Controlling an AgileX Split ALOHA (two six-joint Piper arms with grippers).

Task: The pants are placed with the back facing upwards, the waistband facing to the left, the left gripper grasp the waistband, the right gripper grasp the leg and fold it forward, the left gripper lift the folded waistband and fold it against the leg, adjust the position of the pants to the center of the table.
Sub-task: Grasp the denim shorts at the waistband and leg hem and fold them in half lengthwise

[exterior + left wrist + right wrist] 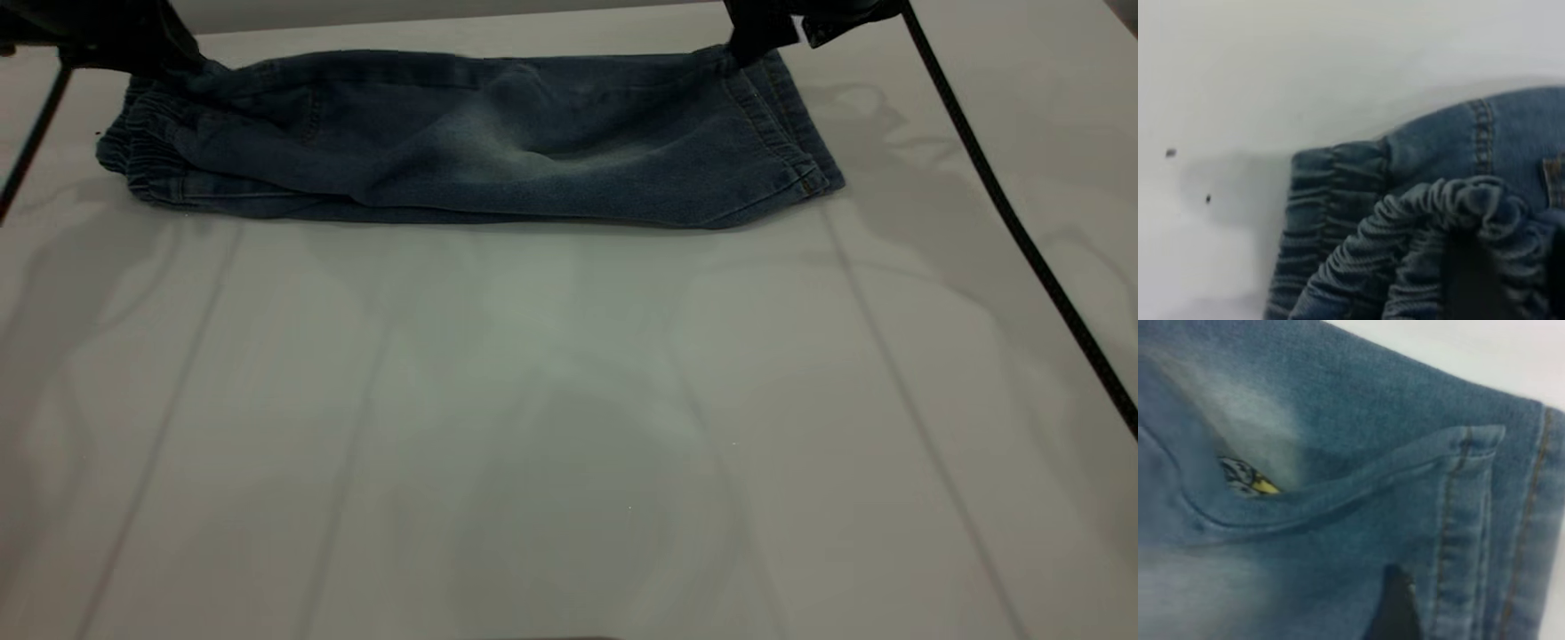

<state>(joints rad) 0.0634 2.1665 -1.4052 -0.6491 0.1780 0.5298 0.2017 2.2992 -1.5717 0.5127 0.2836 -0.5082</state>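
Note:
The blue denim pants (498, 142) lie folded lengthwise along the far side of the white table (569, 400). The gathered waistband (142, 156) points left and the stitched hem of the leg (791, 133) points right. My left gripper (191, 62) is at the far-left corner, shut on the waistband (1338, 200); ruched folds bunch around its dark finger (1468, 273). At the far-right corner my right gripper (745, 49) is shut on the leg (1371, 420) beside the hem, with one dark fingertip (1395, 607) showing. A sliver of cartoon print (1245, 479) peeks from under the fold.
A black cable (1005, 204) runs diagonally down the right side of the table. A thinner dark rod or cable (31, 151) slants at the far left. The tabletop stretches wide in front of the pants toward the near edge.

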